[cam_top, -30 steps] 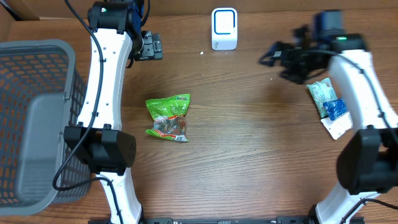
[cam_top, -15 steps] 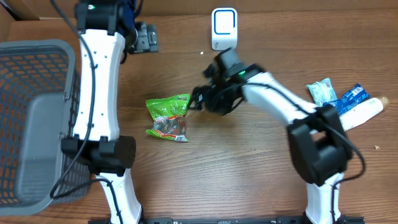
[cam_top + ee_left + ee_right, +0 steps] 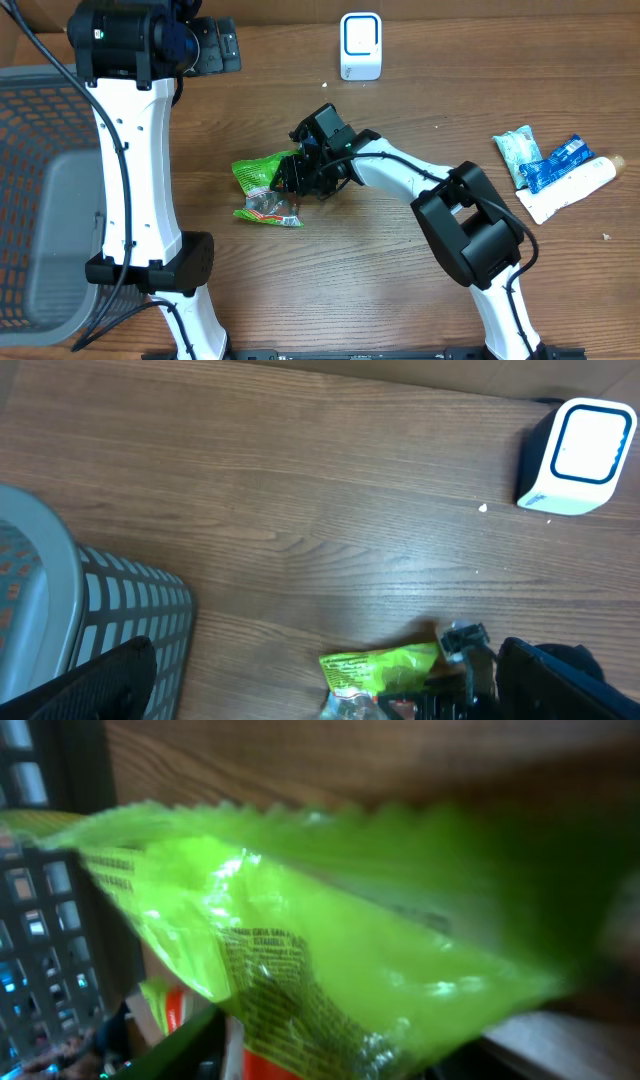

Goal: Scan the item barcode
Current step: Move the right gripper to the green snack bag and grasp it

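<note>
The green packet (image 3: 262,188) lay near tabletop centre, well short of the scanner (image 3: 360,45) at the far edge. Right fingers (image 3: 292,172) sat at its edge, presumably for pickup; grip indiscernible. Left fingers (image 3: 100,680) spread wide, empty.

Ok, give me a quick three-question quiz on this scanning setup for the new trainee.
1. Multiple choice: what is at the green snack bag? A, the right gripper; B, both grippers; C, neither.
2. True or false: the bag lies on the table, outside the grey basket.
3. Short answer: which white device stands at the far edge of the table, beyond the bag?

Key: 1 A. 2 True. 3 The scanner.
</note>
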`<state>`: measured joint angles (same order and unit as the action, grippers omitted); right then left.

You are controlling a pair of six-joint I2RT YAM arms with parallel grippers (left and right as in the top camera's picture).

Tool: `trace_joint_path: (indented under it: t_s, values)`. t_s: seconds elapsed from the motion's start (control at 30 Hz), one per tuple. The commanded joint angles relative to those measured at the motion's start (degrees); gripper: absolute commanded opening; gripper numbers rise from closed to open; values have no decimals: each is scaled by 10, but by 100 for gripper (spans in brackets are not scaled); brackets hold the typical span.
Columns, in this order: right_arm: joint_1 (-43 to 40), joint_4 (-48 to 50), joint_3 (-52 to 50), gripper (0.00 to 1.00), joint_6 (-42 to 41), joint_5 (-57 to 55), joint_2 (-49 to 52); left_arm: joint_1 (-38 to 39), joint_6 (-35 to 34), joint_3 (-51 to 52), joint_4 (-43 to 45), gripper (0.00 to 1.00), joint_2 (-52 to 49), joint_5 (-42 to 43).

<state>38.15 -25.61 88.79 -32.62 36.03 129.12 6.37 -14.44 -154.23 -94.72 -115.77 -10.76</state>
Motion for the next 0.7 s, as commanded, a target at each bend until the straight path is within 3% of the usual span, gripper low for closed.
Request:
trace_joint_path:
  t_s: [0.0,0.07,0.13,0.37,0.67]
  values:
    - [14,-35,-3,46,-52,-9,21,-1,12,-6,0,100,-1,-2]
    - [14,-61,-3,31,-56,-5,21,0,12,-5,0,100,-1,-2]
    - [14,-69,-3,4,-56,-2,21,0,11,-5,0,100,-1,-2]
    - [-54,-117,-2,4,-96,116,-7,0,11,-5,0,100,-1,-2]
    - [-197,-355,-2,4,-165,136,-108,0,11,-5,0,100,-1,-2]
